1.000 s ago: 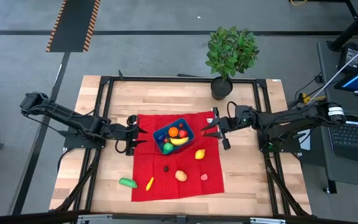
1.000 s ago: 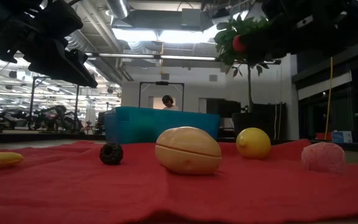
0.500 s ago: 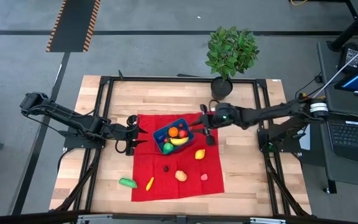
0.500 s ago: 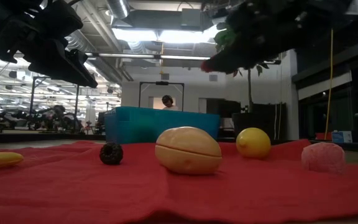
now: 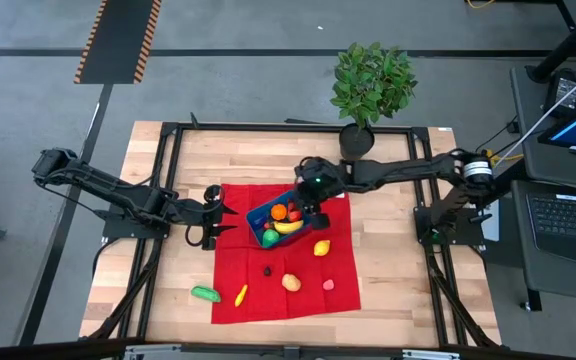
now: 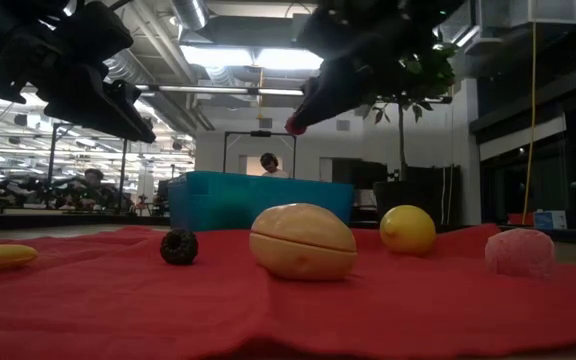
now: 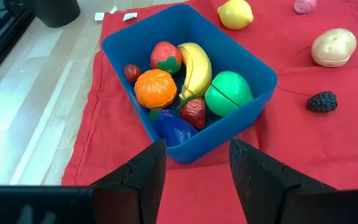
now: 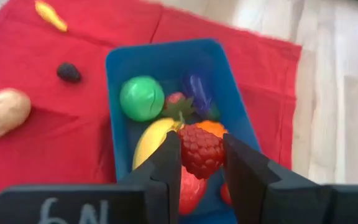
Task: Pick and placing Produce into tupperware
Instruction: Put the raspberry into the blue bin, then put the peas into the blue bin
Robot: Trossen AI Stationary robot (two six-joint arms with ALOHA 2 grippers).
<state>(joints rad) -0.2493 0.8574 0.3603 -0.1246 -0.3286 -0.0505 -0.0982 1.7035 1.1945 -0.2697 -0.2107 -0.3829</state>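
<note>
Covering the middle of the wooden table (image 5: pixel 258 150), a red cloth (image 5: pixel 313 295) lay under the blue tupperware (image 5: pixel 302 206); a potted plant (image 5: pixel 370 85) stood behind. Inside the tupperware sat a banana (image 7: pixel 194 65), orange (image 7: pixel 155 88), green fruit (image 7: pixel 227 93) and strawberries. The right gripper (image 5: pixel 315 203) hung over it, clenched on a red raspberry (image 8: pixel 199 150). The left gripper (image 5: pixel 219 217) waited beside it, released. A lemon (image 5: pixel 321 248), potato (image 5: pixel 290 282) and blackberry (image 5: pixel 266 269) lay on the cloth.

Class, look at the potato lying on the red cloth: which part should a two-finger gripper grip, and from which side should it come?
Probably straight down from above, fingers closing across the narrow middle of the potato. It lies flat on the red cloth, long axis level, with free cloth all round; the blackberry sits well clear.
</note>
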